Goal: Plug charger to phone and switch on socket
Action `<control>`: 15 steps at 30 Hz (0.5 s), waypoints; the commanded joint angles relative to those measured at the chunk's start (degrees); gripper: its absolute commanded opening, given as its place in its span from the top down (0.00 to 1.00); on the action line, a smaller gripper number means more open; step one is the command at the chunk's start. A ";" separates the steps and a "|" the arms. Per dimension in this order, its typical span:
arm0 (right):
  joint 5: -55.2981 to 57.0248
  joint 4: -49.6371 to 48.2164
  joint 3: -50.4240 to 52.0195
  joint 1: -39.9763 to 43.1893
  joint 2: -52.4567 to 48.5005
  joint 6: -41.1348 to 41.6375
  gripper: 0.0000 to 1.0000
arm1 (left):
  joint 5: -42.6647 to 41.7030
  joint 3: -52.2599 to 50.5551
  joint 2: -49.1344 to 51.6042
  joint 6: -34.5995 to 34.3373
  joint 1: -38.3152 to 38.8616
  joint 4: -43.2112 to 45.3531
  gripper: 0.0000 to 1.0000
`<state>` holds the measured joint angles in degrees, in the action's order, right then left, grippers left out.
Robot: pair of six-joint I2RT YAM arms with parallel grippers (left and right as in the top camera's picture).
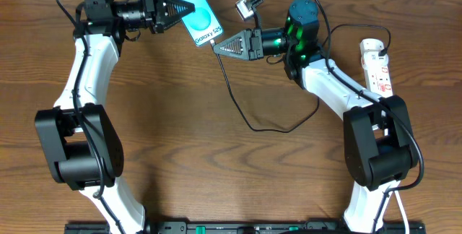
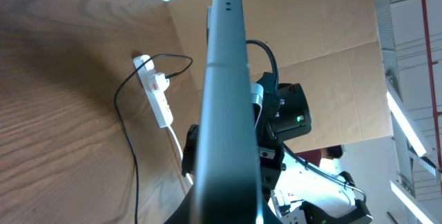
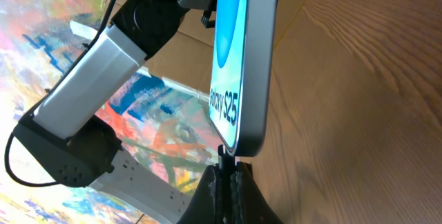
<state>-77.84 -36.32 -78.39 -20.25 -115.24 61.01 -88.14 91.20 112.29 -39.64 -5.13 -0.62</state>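
The charger (image 1: 238,111) trailed slack across our bench (image 1: 180,140), with the socket (image 1: 377,64) well to the right. Our right pincer (image 1: 216,47) was clamped on its tip at the lower edge of the phone (image 1: 204,23), which our closed left pincer (image 1: 189,8) gripped aloft. Plugging in, we judged; next, a straight push home.

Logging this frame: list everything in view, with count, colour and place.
phone: one, light blue screen, dark frame, top centre
charger: one, thin black cable, loops from socket to phone's lower end
socket: one, white with red marks, right edge
small grey wrist camera: one, right of phone, on the right gripper
table: one, brown wood
left gripper: one, black, shut on phone
right gripper: one, black, shut on charger tip at phone's lower end
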 commanded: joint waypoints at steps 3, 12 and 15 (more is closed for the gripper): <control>2.03 -0.35 -0.63 0.55 -0.20 -0.98 0.99 | -1.99 -0.22 -1.86 0.37 0.50 0.28 0.93; 2.29 -0.35 -0.63 0.55 -0.20 -0.79 0.99 | -1.99 -0.22 -1.86 0.55 0.61 0.28 0.93; 2.29 -0.37 -0.63 0.52 -0.20 -0.79 0.99 | -1.99 -0.22 -1.86 0.59 0.72 0.28 0.93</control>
<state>-77.69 -36.32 -78.39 -20.25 -115.24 61.01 -87.99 91.20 112.29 -39.64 -5.13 -0.62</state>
